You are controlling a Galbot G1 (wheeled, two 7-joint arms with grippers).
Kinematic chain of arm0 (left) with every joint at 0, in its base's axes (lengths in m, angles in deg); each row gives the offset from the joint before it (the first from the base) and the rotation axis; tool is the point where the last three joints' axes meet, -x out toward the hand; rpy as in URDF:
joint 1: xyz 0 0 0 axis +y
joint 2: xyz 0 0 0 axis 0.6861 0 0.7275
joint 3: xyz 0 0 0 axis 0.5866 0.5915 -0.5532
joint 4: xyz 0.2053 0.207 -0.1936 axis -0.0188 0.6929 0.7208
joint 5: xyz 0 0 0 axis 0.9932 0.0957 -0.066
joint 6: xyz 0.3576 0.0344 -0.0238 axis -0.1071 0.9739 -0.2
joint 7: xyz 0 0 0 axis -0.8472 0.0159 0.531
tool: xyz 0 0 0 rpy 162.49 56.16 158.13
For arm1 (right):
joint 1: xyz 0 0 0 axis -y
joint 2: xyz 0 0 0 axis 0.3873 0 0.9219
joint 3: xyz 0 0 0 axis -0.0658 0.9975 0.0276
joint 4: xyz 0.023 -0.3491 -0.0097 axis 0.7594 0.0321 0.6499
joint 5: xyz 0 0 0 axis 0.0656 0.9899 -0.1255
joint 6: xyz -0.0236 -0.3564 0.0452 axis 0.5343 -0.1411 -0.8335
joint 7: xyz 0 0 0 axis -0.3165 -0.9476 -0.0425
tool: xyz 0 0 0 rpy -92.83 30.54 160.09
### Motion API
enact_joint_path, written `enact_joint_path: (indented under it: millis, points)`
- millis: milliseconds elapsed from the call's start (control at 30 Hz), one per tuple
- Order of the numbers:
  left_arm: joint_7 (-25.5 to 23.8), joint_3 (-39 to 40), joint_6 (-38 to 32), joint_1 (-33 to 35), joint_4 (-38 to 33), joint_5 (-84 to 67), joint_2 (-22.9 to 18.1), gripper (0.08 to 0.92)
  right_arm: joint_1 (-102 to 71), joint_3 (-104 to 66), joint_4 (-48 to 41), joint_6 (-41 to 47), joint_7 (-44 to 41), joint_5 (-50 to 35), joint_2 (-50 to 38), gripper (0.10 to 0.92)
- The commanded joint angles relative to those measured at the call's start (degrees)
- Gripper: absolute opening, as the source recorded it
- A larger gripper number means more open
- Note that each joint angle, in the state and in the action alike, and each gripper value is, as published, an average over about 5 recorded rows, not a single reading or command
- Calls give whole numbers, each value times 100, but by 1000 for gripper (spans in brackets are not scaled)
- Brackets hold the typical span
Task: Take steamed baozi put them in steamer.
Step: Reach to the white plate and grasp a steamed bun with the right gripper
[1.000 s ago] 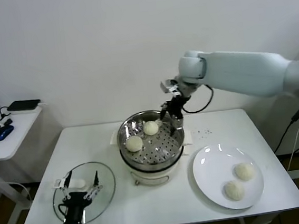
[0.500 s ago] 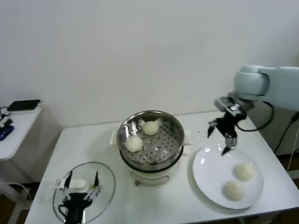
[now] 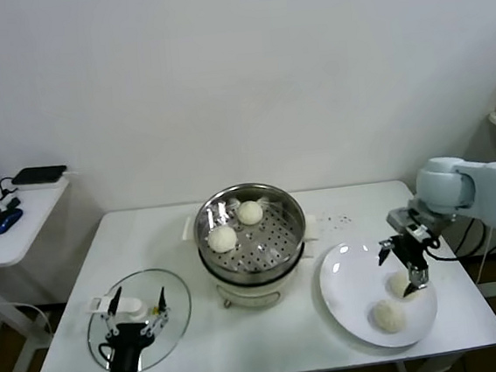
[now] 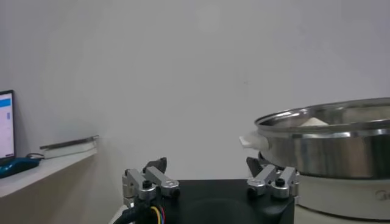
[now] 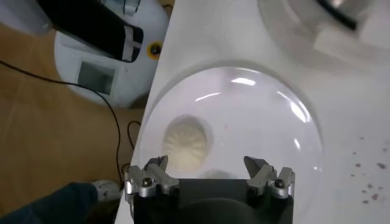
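The steamer [image 3: 250, 230] stands mid-table, a shiny perforated basket on a cream base, with two baozi [image 3: 250, 212] [image 3: 222, 238] inside. On the white plate [image 3: 349, 282] to its right lie two more baozi [image 3: 388, 315] [image 3: 398, 282]. My right gripper [image 3: 400, 268] hangs open just above the farther plate bun, partly covering it. In the right wrist view one pleated baozi [image 5: 186, 143] lies on the plate [image 5: 256, 115] just ahead of the open right gripper [image 5: 207, 167]. The left gripper [image 3: 136, 315] rests open at the front left; in the left wrist view it [image 4: 207, 164] faces the wall, with the steamer [image 4: 329, 140] at the right edge.
A round glass lid [image 3: 175, 294] lies flat under the left gripper. Dark specks [image 3: 339, 221] dot the table behind the plate. A side table [image 3: 7, 236] with dark devices stands far left. The plate sits near the table's right front corner.
My right arm has swung from above the steamer's far rim rightward and down over the plate, staying open. The left arm has not moved.
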Motion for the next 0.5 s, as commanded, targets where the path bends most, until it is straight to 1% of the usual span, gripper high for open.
enact_joint_path:
  millis: [33,500]
  points:
    - [-3,-30,3,1,-2,-11,1,823,-907,-306,31,30,163,469,-46,823]
    - [10,-85,29,7,37,-142,5,823,-1503,-690,-360,-110,179,1102,343,823]
